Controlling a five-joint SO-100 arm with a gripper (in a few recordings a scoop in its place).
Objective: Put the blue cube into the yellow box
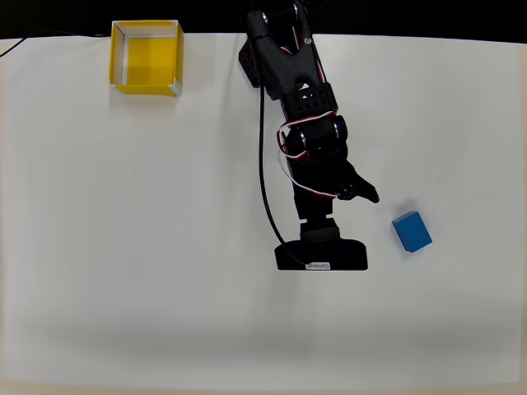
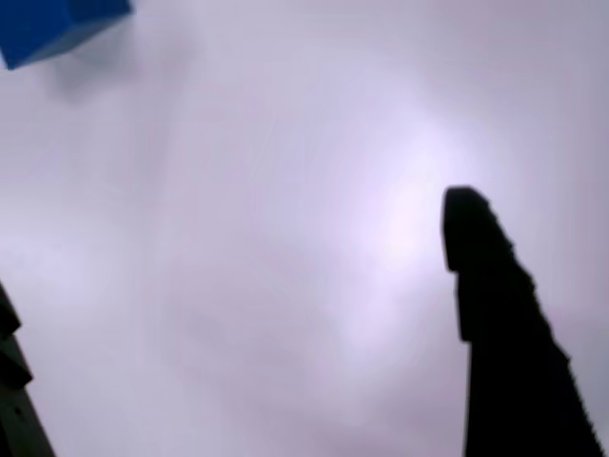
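Wrist view shows the hand (image 2: 247,333) with fingers spread apart and empty above the white surface (image 2: 285,190). Overhead, the cube (image 1: 411,231) lies just right of the hand, the box (image 1: 146,58) well apart at far left. Cube looks light, rigid, matte; grip its longer flat sides. Its long axis runs near-right to far-left.

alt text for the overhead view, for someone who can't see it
A black robot arm reaches down the middle of a white table, its open gripper just left of the blue cube and not touching it. The yellow box, open-topped, sits far off at the table's top-left edge.
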